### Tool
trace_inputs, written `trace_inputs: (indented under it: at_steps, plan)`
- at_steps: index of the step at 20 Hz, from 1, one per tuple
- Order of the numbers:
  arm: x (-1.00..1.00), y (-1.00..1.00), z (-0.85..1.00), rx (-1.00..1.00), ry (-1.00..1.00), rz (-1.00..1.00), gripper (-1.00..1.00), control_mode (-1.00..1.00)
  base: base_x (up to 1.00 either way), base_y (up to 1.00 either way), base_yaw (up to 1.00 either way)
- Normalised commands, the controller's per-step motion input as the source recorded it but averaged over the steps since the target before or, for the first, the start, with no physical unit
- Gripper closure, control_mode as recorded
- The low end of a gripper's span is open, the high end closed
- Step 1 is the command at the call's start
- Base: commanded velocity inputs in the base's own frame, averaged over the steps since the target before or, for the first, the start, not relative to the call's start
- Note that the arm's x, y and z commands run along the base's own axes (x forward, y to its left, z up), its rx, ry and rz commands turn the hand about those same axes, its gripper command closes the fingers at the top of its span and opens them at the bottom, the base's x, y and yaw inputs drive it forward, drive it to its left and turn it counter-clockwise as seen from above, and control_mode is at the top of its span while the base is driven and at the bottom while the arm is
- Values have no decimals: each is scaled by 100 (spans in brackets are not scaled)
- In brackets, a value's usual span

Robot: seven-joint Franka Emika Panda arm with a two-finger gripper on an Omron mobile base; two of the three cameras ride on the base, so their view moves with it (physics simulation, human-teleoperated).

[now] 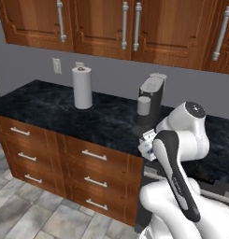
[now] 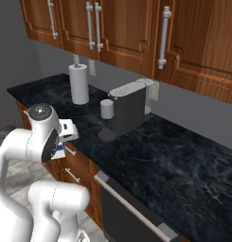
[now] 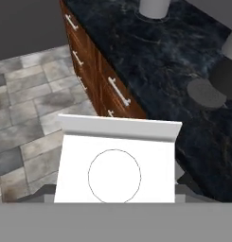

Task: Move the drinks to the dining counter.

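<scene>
Carton (image 3: 116,163) sits gripped in the jaws, held partly open around it, above the floor beside the kitchen counter (image 1: 50,109). 1 drink is lifted; delivery to the dining counter remains.

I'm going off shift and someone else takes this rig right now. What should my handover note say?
Claw: closed on the white-and-blue carton, held in the air just off the front edge of the counter under the wall cupboards, over the drawers and floor.
Done: carton picked up.
Left: carry it to the dining counter and set it down, then move the other drinks.
The coffee machine and paper-towel roll stay on the counter.
</scene>
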Motion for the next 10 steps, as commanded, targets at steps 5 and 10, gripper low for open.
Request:
trace_inputs:
  at_steps: [5, 10]
  plan:
    - [0, 0, 0, 0, 0, 0, 100, 100, -81, 45, 17]
    - [0, 0, 0, 0, 0, 0, 100, 100, -17, 67, 43]
